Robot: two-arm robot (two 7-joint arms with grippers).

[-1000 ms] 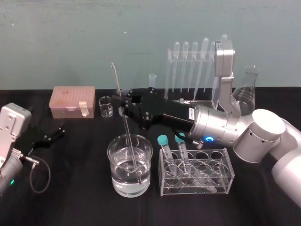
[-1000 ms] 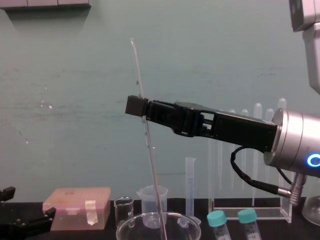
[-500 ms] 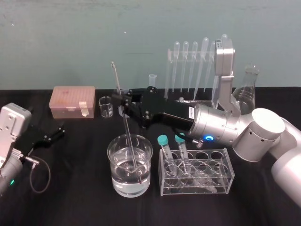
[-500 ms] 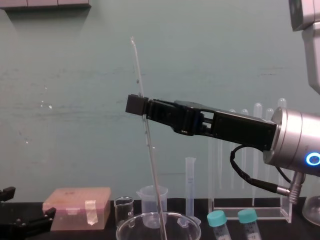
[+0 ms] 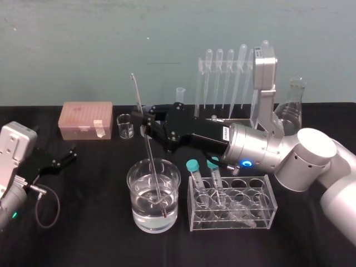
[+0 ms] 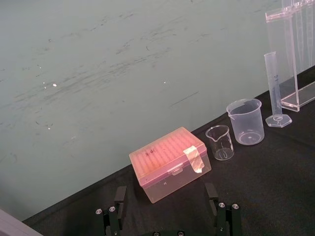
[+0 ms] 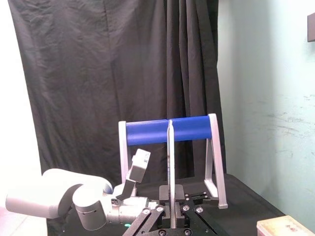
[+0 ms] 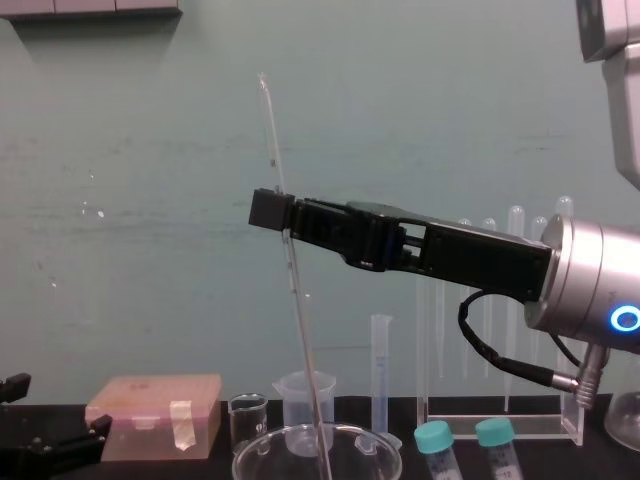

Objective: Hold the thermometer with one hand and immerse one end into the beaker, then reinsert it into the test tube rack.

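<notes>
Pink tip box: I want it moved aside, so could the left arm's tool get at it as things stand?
Likely yes: the left tool sits open, facing the pink tip box, with only bare black cloth between them.

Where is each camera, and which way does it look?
Head view: high, looking down on the black table; both arms, right gripper holding the long thin glass thermometer in the wide glass beaker.
Chest view: lower, looking across at the green wall; right gripper sideways.
Left wrist view: parked arm, facing a pink plastic box; left gripper open.
Right wrist view: past its gripper, along the thermometer, toward a black curtain.
Head and chest share thermometer and beaker.
</notes>
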